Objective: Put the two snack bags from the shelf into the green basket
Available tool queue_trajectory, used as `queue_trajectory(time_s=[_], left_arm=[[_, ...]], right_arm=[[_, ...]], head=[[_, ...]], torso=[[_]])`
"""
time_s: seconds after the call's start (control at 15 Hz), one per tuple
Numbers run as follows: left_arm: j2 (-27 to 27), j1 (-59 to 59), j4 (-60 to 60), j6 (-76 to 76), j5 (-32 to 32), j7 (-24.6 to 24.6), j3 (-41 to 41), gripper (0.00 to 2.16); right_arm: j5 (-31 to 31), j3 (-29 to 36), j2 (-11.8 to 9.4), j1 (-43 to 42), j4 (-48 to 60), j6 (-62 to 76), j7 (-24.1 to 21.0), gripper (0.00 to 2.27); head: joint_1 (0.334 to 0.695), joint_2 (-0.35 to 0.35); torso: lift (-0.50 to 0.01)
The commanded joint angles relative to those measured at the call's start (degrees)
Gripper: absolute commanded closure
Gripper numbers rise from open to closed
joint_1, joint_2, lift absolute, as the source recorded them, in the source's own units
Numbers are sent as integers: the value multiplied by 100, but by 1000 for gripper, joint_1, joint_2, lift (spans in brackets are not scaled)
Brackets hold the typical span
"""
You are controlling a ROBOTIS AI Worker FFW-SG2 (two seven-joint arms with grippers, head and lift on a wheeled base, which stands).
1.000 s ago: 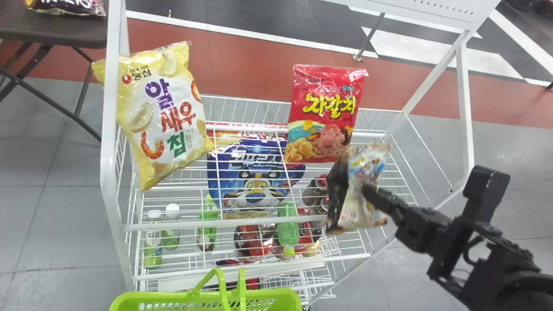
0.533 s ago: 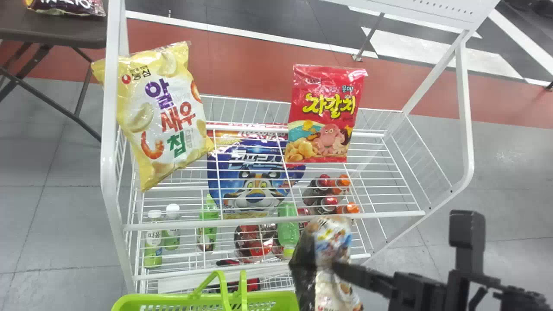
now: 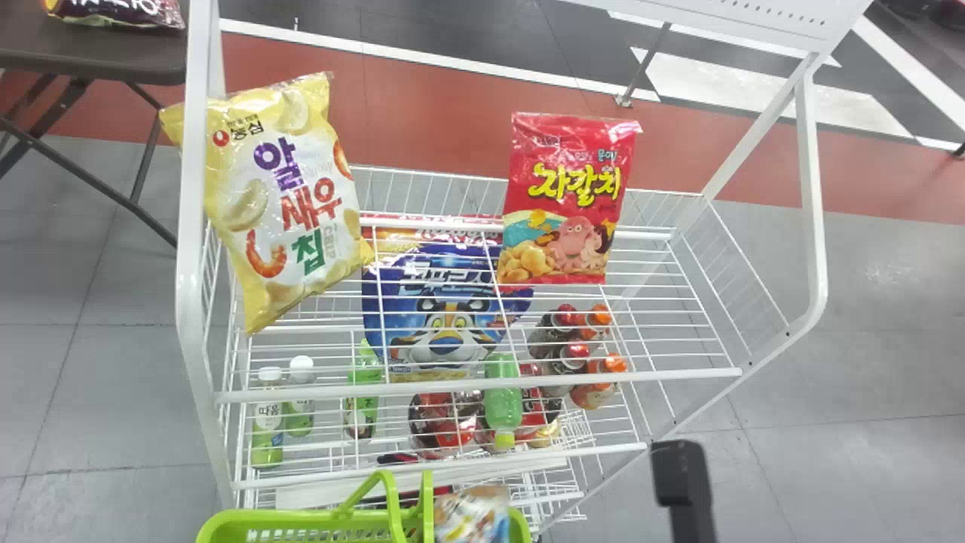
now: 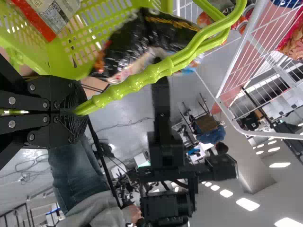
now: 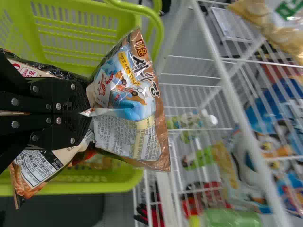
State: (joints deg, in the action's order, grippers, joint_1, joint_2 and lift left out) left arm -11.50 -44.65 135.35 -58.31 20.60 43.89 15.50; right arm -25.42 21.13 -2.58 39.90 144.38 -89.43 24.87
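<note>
Right wrist view: snack bag [image 5: 137, 118] pinched by right gripper [image 5: 88, 112], green basket [image 5: 75, 28] handle [image 4: 156, 72] clamped by left gripper [image 4: 78, 111], likely for steadiness.

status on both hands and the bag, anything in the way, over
Left hand shut on basket handle. Right hand shut on snack bag, at basket. Handle close by bag, might snag it.

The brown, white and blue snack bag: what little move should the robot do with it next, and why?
Maybe shift the bag inward over the green plastic basket: the black right gripper pinches it, but in that wrist view the bag's brown end sticks out past the rim.
</note>
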Motion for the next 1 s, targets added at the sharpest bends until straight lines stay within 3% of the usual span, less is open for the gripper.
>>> queue_trajectory(time_s=[0.0,0.27,0.33,0.4,0.47,0.53,0.73,0.93], left_arm=[[-10,0,17,-1,-3,-3,6,1804],[-19,-26,26,-1,-3,6,6,1804],[-19,-26,17,17,-3,15,6,1808],[-19,-26,17,17,-3,15,-3,1808],[-10,-26,9,17,6,6,6,1808],[-1,-26,9,17,-3,6,6,1804],[-1,-26,9,17,-3,-3,-3,1804],[16,-44,-27,34,-12,-29,32,1804]], right_arm=[[72,-531,-23,18,-288,-65,-9,2142],[309,-1235,-58,-228,-885,-65,-132,2135],[371,-1296,-76,-281,-991,-65,-123,1851],[467,-1314,-85,-263,-1008,-65,-106,1166],[573,-1314,-102,-228,-973,-65,-97,83],[582,-1226,-137,-175,-877,-65,-97,-1],[564,-769,-128,80,-323,18,26,63],[353,-101,47,238,222,1547,149,63]], head=[[695,-350],[695,-350],[695,-350],[695,-350],[695,-350],[695,-350],[695,-350],[695,-350]], torso=[[-11],[-11],[-11],[-11],[-11],[-11],[-11],[-11]])
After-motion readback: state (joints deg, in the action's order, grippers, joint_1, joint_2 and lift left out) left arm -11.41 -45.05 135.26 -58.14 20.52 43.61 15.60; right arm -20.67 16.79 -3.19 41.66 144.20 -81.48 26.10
